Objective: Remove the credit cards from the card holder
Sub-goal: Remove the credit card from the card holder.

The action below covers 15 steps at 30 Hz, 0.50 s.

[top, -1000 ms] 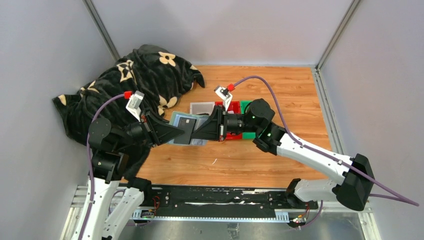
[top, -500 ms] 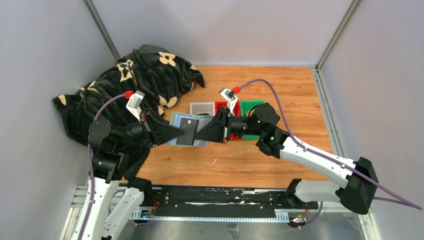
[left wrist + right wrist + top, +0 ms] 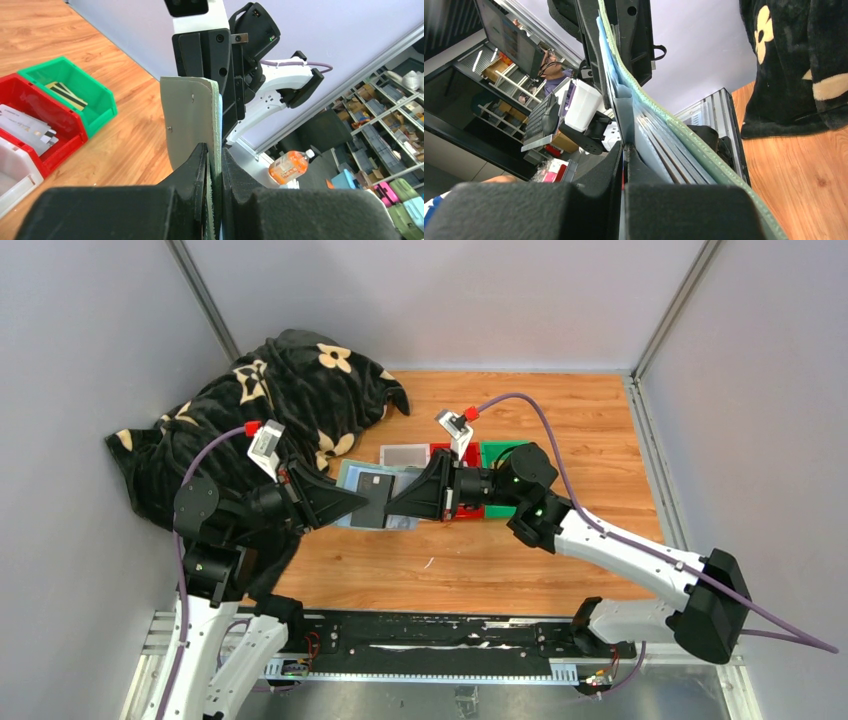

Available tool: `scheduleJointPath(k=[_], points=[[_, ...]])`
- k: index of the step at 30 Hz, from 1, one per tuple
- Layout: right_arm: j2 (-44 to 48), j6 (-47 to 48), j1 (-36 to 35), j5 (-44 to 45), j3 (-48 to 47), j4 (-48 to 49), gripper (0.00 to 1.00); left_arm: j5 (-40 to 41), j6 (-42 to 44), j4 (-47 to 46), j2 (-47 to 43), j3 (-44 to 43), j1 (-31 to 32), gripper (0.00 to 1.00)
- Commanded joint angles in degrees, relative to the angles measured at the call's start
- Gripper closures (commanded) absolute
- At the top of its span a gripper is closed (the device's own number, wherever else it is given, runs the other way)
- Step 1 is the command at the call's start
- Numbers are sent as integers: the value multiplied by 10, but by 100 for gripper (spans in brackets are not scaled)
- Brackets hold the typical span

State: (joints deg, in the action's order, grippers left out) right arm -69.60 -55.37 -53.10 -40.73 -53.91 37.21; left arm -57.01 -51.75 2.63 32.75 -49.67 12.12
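The card holder is up off the table, spread open flat between the two arms, just to the left of the red tray as the top camera sees it. Its outside is sage grey-green with a rounded corner and two small stud marks (seen clearly by the left wrist camera). Its inside is paler teal, layered into several thin slot walls that fan out edge-on in the right wrist view. Seen from above, a dark rectangle sits in the open face; it looks like a black card, though I cannot be sure.

The left gripper clamps the holder's edge on the side away from the red tray, one finger on the sage outside and one against the teal lining. The right gripper comes in from the red tray's side with its fingers pressed almost together on a thin pale layer of the holder's inside. Whether that layer is a card or a slot wall cannot be told.

Silvery-white credit cards lie in the red tray. The green tray touches its right side and holds dark and yellowish cards. The white tray touches its left side. A black flowered blanket lies heaped well to the left of the red tray.
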Motion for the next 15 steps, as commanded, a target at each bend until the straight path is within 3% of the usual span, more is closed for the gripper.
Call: scheduleJointPath(k=[1, 5, 15], points=[[16, -5, 0, 13, 10, 44, 100, -17, -11, -11, -5, -1, 3, 92], [45, 2, 1, 30, 40, 44, 100, -15, -18, -15, -3, -3, 3, 82], [53, 0, 0, 34, 60, 42, 100, -12, -32, -24, -5, -1, 3, 82]])
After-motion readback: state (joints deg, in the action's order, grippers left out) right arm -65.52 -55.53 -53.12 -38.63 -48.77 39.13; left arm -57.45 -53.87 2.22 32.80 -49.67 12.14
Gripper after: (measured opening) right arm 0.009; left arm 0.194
